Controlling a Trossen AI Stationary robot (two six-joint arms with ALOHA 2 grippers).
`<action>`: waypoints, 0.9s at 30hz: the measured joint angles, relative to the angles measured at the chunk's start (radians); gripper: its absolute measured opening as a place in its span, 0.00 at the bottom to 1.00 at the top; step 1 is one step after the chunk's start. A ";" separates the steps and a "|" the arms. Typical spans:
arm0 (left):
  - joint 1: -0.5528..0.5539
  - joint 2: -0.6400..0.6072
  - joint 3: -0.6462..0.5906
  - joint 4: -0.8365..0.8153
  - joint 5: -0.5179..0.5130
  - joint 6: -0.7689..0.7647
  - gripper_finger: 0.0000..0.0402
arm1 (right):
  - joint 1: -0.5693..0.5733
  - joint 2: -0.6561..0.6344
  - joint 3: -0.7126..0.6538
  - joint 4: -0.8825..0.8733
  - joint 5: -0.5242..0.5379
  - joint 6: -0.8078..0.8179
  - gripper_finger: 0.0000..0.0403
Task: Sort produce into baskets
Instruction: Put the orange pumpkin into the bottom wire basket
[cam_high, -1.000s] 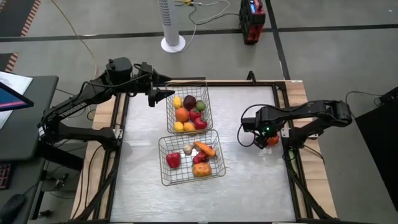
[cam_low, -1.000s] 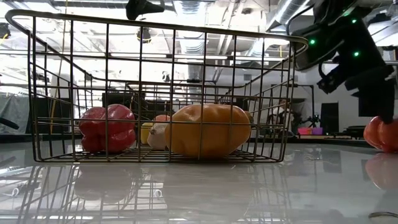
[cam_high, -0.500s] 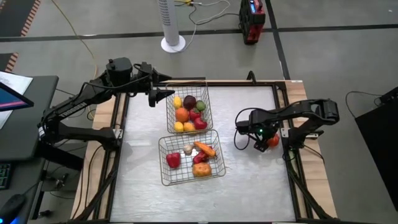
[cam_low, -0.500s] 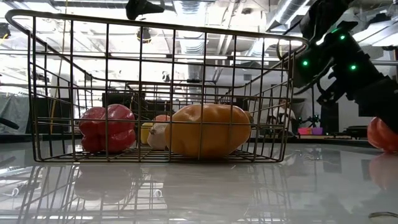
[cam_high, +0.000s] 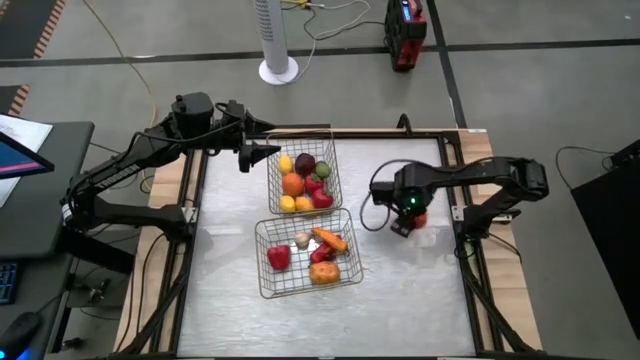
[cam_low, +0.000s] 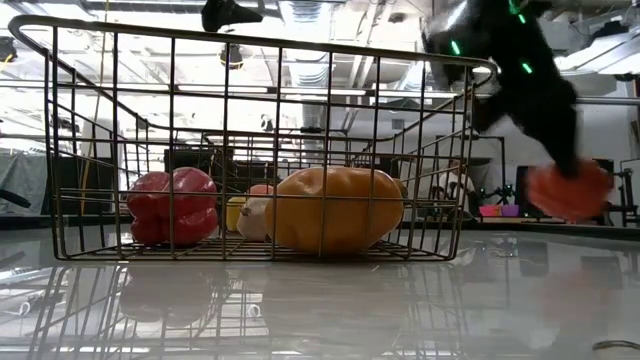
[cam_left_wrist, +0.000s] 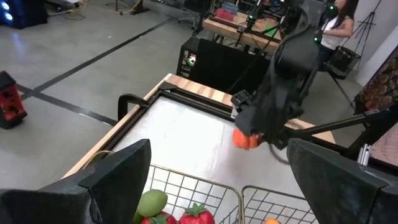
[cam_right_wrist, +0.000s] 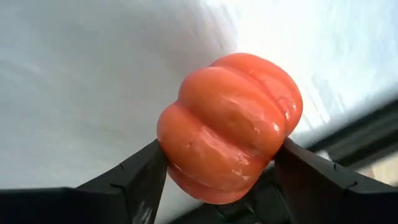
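Two wire baskets stand at mid-table: the far basket holds yellow, orange, red, purple and green pieces, the near basket a red pepper, a carrot and others. My right gripper hangs right of the baskets, shut on a ribbed orange-red produce piece, which also shows in the low view and the left wrist view. My left gripper waits open, high beside the far basket's left rim. My right gripper pinches the orange-red piece by two opposite sides between its two fingers. The fingers come from above, pointing steeply down. The piece hangs at the fingers' ends, lifted clear of the table.
Bare table top lies between the baskets and the right frame rail. The near basket's wire wall fills the low view's front. A fan base and a red box stand on the floor beyond the table.
My right gripper has narrowed onto the orange-red piece near the table's right edge, taken hold and lifted it off the table. It has carried the piece toward the baskets, rolling a little about its own line.
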 joint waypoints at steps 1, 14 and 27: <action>0.000 0.000 0.000 -0.001 0.000 0.000 0.90 | 0.000 -0.006 0.041 0.016 0.000 0.000 0.75; 0.000 -0.009 0.000 -0.020 -0.008 -0.121 0.90 | -0.039 -0.015 0.346 0.545 0.040 -0.122 0.76; -0.037 -0.056 0.000 -0.104 -0.071 -0.149 0.90 | -0.009 -0.010 0.347 0.790 -0.159 -0.245 0.76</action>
